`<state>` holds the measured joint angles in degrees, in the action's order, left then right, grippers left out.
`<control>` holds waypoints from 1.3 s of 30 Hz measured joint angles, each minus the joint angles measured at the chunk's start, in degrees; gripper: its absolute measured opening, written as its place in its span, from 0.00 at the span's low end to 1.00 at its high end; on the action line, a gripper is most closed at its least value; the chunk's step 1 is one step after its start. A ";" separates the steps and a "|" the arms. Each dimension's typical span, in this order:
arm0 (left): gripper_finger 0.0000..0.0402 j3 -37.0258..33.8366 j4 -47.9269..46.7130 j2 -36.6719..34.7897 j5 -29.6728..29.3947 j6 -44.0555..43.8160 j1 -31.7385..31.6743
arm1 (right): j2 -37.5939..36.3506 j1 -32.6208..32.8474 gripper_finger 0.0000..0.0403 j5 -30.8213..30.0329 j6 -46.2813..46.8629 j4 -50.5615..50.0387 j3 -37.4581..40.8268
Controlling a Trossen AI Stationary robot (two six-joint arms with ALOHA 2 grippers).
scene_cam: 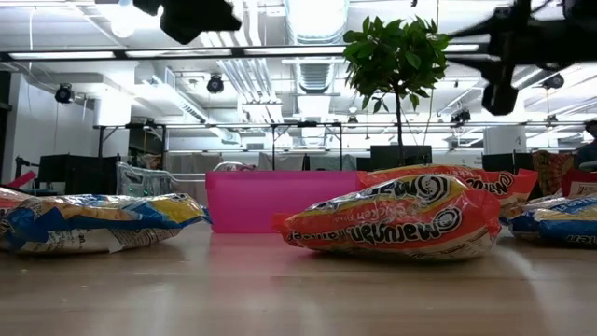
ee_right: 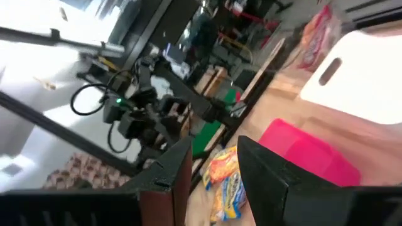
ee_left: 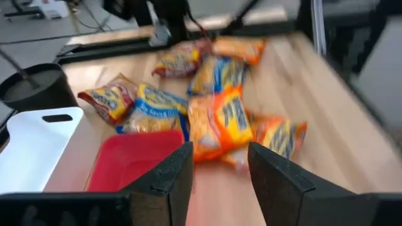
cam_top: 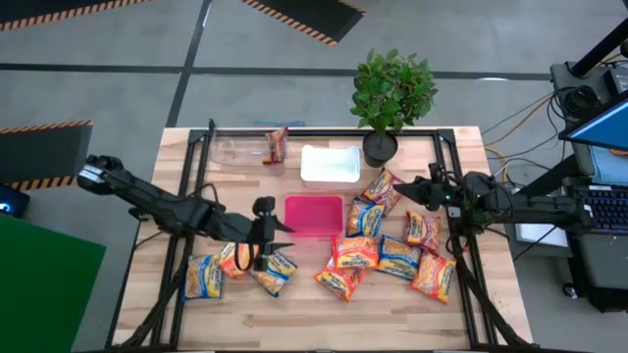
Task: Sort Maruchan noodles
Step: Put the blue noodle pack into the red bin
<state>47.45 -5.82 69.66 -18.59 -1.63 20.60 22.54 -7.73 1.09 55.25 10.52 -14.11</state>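
Several Maruchan packets lie flat on the wooden table. A mixed orange and blue-and-yellow heap point(cam_top: 378, 255) sits right of centre, with an orange packet point(scene_cam: 392, 224) nearest in the low view. Three more packets point(cam_top: 235, 270) lie near the front left. One reddish packet point(cam_top: 277, 145) rests in the clear tray point(cam_top: 235, 150). My left gripper point(cam_top: 283, 236) point(ee_left: 220, 169) hovers open above the front-left packets, beside the red tray point(cam_top: 314, 216). My right gripper point(cam_top: 404, 190) point(ee_right: 213, 172) hangs open above the heap's far end. Both are empty.
A white tray point(cam_top: 331, 164) sits behind the red tray, which shows as a pink wall point(scene_cam: 252, 201) in the low view. A potted plant point(cam_top: 381, 147) stands at the far edge. Black frame rails run along the table's sides. Bare wood shows along the near edge.
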 joint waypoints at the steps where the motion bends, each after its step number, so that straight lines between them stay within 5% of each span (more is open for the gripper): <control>1: 0.32 -0.03 -0.54 0.39 0.09 0.96 0.00 | 1.41 0.01 0.29 0.89 -0.88 -1.24 -1.81; 9: 0.28 -0.03 -0.16 2.28 0.04 5.33 -0.41 | 12.51 1.23 0.29 1.37 -4.87 -16.80 -15.03; 18: 0.25 -0.03 -0.70 2.19 -0.07 5.40 -0.45 | 22.92 6.39 0.29 1.53 1.57 -23.78 -23.25; 31: 0.25 -0.03 -0.68 2.13 -1.97 3.43 -0.45 | 33.63 13.88 0.29 2.40 14.05 -40.14 -30.13; 39: 0.25 -0.01 -0.68 2.15 -3.84 4.05 -0.45 | 37.02 14.49 0.38 2.36 12.43 -43.70 -30.56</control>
<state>47.44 -6.50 71.81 -22.43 2.42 20.14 59.56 6.76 3.45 67.68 -33.18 -44.66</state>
